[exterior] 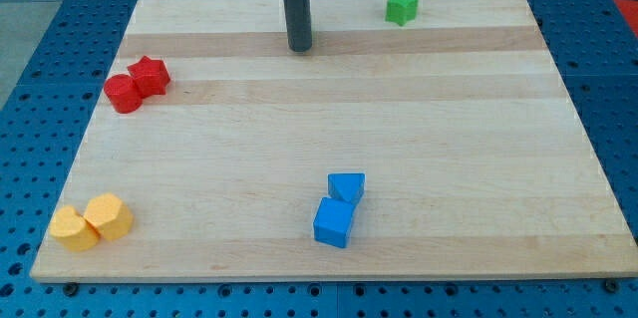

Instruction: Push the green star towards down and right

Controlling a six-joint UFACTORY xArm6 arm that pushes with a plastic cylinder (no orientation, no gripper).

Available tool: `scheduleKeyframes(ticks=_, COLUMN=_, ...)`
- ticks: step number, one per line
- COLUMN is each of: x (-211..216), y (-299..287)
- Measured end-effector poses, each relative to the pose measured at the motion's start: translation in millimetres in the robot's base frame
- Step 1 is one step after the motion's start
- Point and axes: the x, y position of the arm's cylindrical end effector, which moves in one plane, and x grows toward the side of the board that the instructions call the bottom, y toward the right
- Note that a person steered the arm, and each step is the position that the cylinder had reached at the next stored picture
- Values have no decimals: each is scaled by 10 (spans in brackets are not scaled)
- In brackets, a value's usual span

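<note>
The green star (401, 6) sits near the view's top edge of the wooden board, right of centre. My tip (300, 48) is the lower end of a dark upright rod, resting on the board well to the left of the green star and slightly lower in the view. It touches no block.
A red star (150, 76) touches a red cylinder (124, 94) at the view's left. Two yellow blocks (92, 223) sit together at the bottom left. A blue triangular block (347, 187) touches a blue cube (334, 222) at bottom centre. The wooden board (449, 139) lies on a blue perforated table.
</note>
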Motion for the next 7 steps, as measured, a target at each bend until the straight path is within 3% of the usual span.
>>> scheduleKeyframes(ticks=2, x=-25, y=126)
scheduleKeyframes(ticks=3, x=-118, y=698)
scheduleKeyframes(ticks=4, x=-251, y=667)
scheduleKeyframes(ticks=6, x=-1052, y=850)
scheduleKeyframes(ticks=7, x=-1094, y=1194)
